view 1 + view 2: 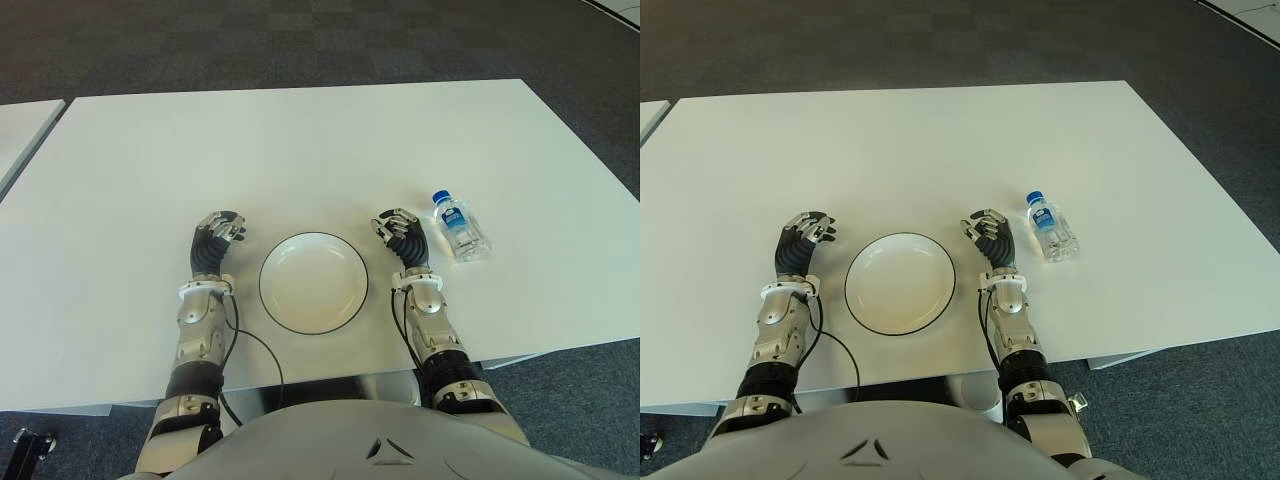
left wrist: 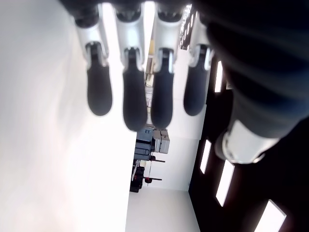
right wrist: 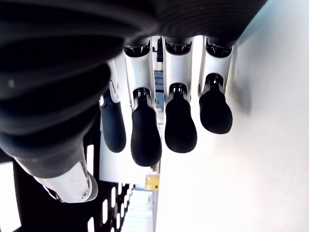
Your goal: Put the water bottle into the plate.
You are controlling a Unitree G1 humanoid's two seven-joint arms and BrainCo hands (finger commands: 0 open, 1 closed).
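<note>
A white table (image 1: 300, 140) fills most of the left eye view, with dark carpet (image 1: 300, 40) seen along the top of the frame. A white plate (image 1: 313, 282) with a thin dark rim is set slightly below the centre of the frame, and nothing is seen lying in it. The water bottle (image 1: 460, 227), clear with a blue cap, is found right of centre, lying on its side on the table with the cap pointed toward the top of the frame; it is well apart from the plate. The right hand (image 1: 397, 235) is shown between the plate and the bottle, just beside the bottle but not touching it. In the right wrist view its fingers (image 3: 146, 135) are seen loosely extended, side by side, with nothing held between them. The left hand (image 1: 218, 236) is shown left of the plate, near its rim. In the left wrist view its fingers (image 2: 134, 99) are likewise seen relaxed and extended, and nothing is grasped.
</note>
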